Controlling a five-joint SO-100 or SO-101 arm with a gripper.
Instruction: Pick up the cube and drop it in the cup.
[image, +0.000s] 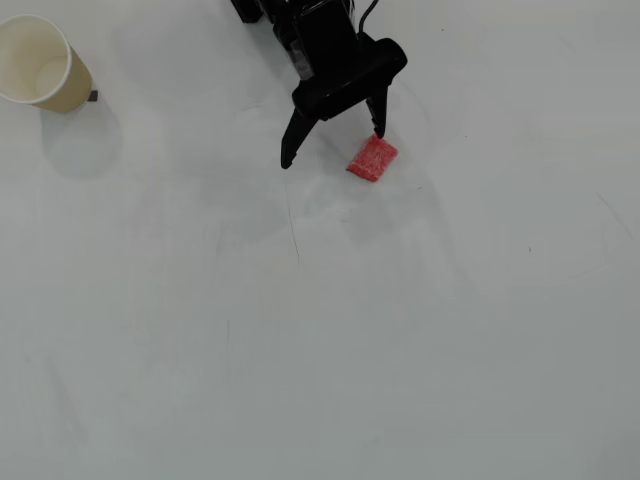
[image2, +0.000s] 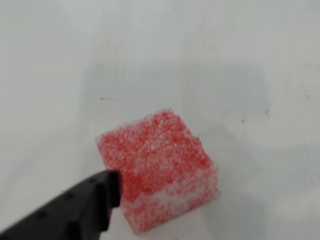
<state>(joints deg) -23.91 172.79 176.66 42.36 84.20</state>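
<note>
Claw (image: 333, 148) spread over the table (image: 320, 330), cube (image: 372, 158) at one fingertip
Speckled red-pink cube lies flat, a black finger (image2: 75, 210) touching its corner; the cream paper cup (image: 40, 62) stands well apart, nothing between

A speckled red cube (image2: 159, 167) sits on the pale worktop (image2: 210, 60). One black finger (image2: 75, 212) of the claw reaches in from the lower left, its tip right against the cube's side.

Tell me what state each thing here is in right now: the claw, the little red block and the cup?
gripper: open, fingers spread, one fingertip right beside the cube, nothing held.
cube: lying flat on the table, not lifted.
cup: upright, mouth open, looks empty, far left in the overhead view.
</note>
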